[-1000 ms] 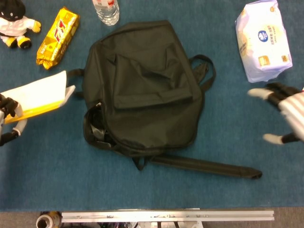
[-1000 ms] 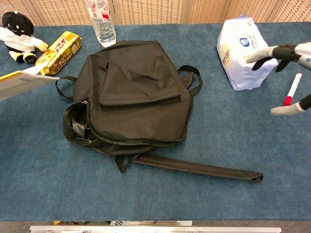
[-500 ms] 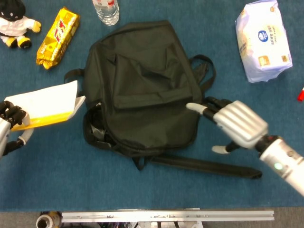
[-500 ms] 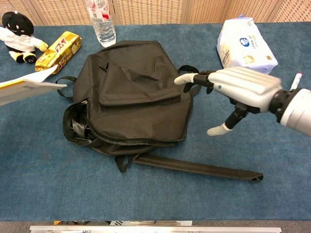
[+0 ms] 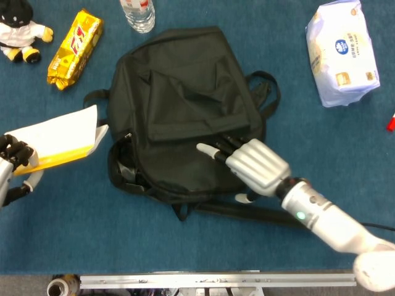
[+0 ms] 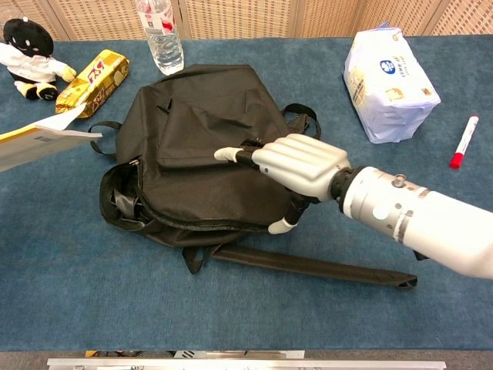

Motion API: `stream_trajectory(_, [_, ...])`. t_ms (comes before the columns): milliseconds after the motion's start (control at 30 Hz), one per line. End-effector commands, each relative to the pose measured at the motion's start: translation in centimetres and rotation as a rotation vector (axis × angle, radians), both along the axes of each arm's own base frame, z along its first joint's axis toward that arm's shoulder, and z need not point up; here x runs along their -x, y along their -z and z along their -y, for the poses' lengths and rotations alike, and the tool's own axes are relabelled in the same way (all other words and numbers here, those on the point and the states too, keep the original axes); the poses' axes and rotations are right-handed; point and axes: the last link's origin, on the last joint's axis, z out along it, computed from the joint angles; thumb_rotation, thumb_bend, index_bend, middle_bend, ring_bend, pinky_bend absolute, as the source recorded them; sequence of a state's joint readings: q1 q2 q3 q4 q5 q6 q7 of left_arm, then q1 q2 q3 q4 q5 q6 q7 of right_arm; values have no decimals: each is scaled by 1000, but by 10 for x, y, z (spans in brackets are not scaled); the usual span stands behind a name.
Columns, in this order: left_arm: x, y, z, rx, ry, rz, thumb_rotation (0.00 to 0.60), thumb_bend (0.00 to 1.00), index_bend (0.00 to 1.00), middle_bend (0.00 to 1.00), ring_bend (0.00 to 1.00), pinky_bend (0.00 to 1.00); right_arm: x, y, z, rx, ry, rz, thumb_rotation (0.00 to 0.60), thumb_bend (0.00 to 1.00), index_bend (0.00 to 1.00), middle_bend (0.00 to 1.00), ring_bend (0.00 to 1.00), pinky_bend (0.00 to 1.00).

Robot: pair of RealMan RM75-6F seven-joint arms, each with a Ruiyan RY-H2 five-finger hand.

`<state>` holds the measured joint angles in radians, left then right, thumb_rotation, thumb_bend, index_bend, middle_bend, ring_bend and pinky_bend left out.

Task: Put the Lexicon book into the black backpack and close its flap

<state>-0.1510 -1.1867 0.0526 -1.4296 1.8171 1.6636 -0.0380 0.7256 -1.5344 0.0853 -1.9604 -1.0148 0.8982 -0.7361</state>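
Yellow-and-white, the flat Lexicon book [image 5: 55,139] sits in the grip of the left hand [image 5: 13,161] at the left edge of the head view, held off the blue cloth tabletop [image 5: 74,234] just beside the left side of the black fabric backpack [image 5: 185,111], its near corner close to the open mouth at the bag's lower left. The book has drifted only slightly toward the bag over the last second, so it is not yet inside. The bigger change is on the other side: the right hand [image 5: 250,166], a second ago out near the right edge, has swept in across the tabletop and now hovers over the lower right part of the backpack, fingers spread and extended, holding nothing; whether its fingertips [image 6: 225,155] actually touch the fabric I cannot tell. That looks like preparation to lift or steady the flap so the book can slide in. By count: one book, one backpack with one long strap [image 5: 265,216] trailing toward the front, one plastic water bottle [image 5: 138,13], one gold snack packet [image 5: 75,47], one black-and-white plush toy [image 5: 18,31], one white pack of tissues [image 5: 342,52], and one red-capped white marker [image 6: 463,141].
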Motion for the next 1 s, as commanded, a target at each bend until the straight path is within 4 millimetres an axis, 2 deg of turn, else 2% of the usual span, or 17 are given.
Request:
stream_trajectory(33, [0, 0, 1, 2, -4, 0, 600, 318, 693, 631, 475, 504, -6, 15, 4, 31, -23, -30, 600, 0, 1, 129, 44, 224])
stream_trajectory(233, [0, -1, 1, -1, -4, 4, 600, 318, 694, 633, 475, 480, -13, 36, 4, 41, -31, -53, 600, 0, 0, 119, 34, 208])
stream_trajectory(433, [1, -2, 1, -4, -7, 7, 600, 318, 694, 634, 475, 467, -17, 47, 9, 77, -41, -69, 600, 0, 0, 119, 34, 200])
stream_trajectory(1000, [-1, -6, 2, -9, -11, 5, 600, 317, 695, 633, 474, 456, -22, 30, 47, 160, 47, -5, 600, 0, 0, 120, 33, 200])
